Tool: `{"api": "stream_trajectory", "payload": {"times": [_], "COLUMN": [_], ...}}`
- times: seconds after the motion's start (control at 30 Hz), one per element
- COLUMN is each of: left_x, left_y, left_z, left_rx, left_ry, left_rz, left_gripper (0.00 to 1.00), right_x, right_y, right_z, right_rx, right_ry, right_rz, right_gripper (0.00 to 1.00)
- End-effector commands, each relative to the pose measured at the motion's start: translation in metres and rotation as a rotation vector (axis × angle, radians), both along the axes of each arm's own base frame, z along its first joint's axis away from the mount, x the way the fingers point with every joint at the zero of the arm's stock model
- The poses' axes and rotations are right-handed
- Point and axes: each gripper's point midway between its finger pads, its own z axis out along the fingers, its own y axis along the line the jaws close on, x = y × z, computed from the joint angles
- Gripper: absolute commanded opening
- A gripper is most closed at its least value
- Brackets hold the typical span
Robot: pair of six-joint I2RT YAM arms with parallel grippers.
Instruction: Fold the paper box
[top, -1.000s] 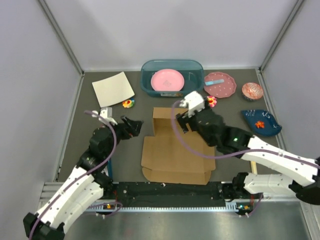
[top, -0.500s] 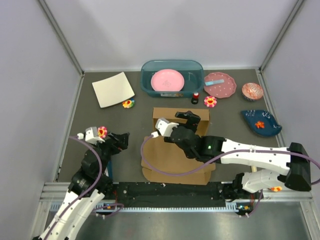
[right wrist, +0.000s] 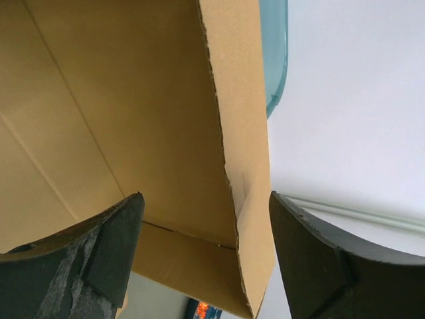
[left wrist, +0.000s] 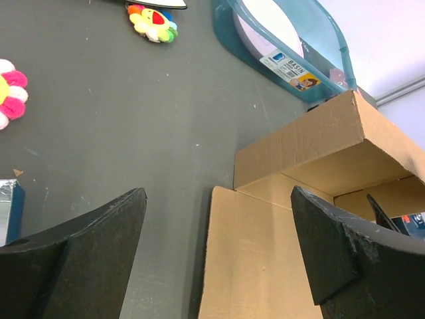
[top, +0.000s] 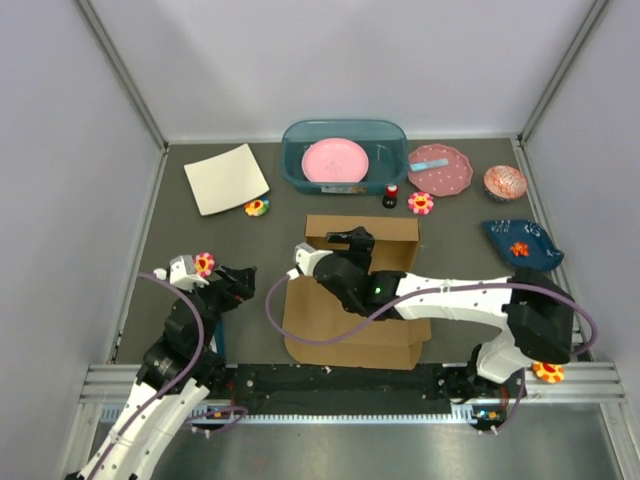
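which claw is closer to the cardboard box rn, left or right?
Right. The right claw is over the box, open around its raised back flap. The left claw is open off the box's left edge, not touching.

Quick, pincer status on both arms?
Left pincer: open, empty.
Right pincer: open, with a flap edge of the paper box in the gap, not clamped.

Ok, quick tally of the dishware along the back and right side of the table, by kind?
Plates: 3 (pink plate inside the basin, pink dotted plate, dark blue plate)
Basins: 1 (teal basin)
Small bowls: 1 (patterned bowl)
Total: 5
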Motion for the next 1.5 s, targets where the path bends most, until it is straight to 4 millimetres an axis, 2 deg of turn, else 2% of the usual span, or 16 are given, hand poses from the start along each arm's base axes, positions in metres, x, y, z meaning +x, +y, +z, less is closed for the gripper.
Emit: {"api": "stream_trajectory", "payload": {"times": [0.0,0.2,0.33,0.5,0.57,0.77,1.0,1.1,1.13,1.17,1.23,1.27,1.33,1.37,1.4,1.47], "left_x": [0.002,0.004,0.004,0.004,0.003,0.003,0.001,0.0,0.0,-0.003,-0.003,-0.005,-0.007,-0.008,-0.008,-0.008], "left_y": [0.003,0.005,0.007,0.008,0.009,0.011,0.022,0.025,0.025,0.028,0.029,0.031,0.032,0.034,0.034,0.032], "left_z": [-0.004,-0.006,-0.006,-0.004,-0.004,0.011,0.076,0.104,0.111,0.126,0.136,0.149,0.159,0.165,0.167,0.166], "left_rx": [-0.002,0.008,0.01,0.011,0.011,0.002,-0.004,0.0,0.0,0.0,0.005,0.003,0.002,0.007,0.007,0.013], "left_ry": [-0.001,-0.004,-0.003,-0.005,-0.005,-0.036,-0.175,-0.217,-0.229,-0.257,-0.275,-0.305,-0.331,-0.347,-0.35,-0.346], "left_rz": [0.023,0.035,0.042,0.048,0.051,0.061,0.095,0.1,0.102,0.105,0.11,0.115,0.112,0.115,0.112,0.105], "left_gripper": [0.95,0.95,0.96,0.96,0.96,0.95,0.95,0.95,0.95,0.95,0.95,0.95,0.95,0.95,0.95,0.95], "right_x": [0.027,0.036,0.038,0.039,0.038,0.035,0.044,0.052,0.055,0.057,0.06,0.065,0.06,0.067,0.059,0.058], "right_y": [0.004,0.005,0.002,-0.002,-0.005,-0.018,-0.037,-0.058,-0.062,-0.087,-0.089,-0.113,-0.106,-0.13,-0.117,-0.123], "right_z": [0.025,0.016,0.018,0.02,0.025,0.07,0.124,0.131,0.123,0.115,0.107,0.099,0.082,0.082,0.068,0.066], "right_rx": [0.05,0.011,0.0,-0.007,-0.007,0.095,0.244,0.33,0.405,0.372,0.535,0.582,0.783,0.892,0.981,1.159], "right_ry": [-0.097,-0.111,-0.123,-0.134,-0.146,-0.209,-0.17,-0.073,-0.027,0.033,0.175,0.228,0.407,0.437,0.578,0.644], "right_rz": [-0.086,-0.111,-0.12,-0.127,-0.134,-0.191,-0.314,-0.403,-0.461,-0.532,-0.589,-0.678,-0.716,-0.791,-0.775,-0.836], "right_gripper": [0.74,0.55,0.28,0.13,0.0,0.0,0.0,0.0,0.0,0.0,0.0,0.0,0.0,0.0,0.0,0.0]}}
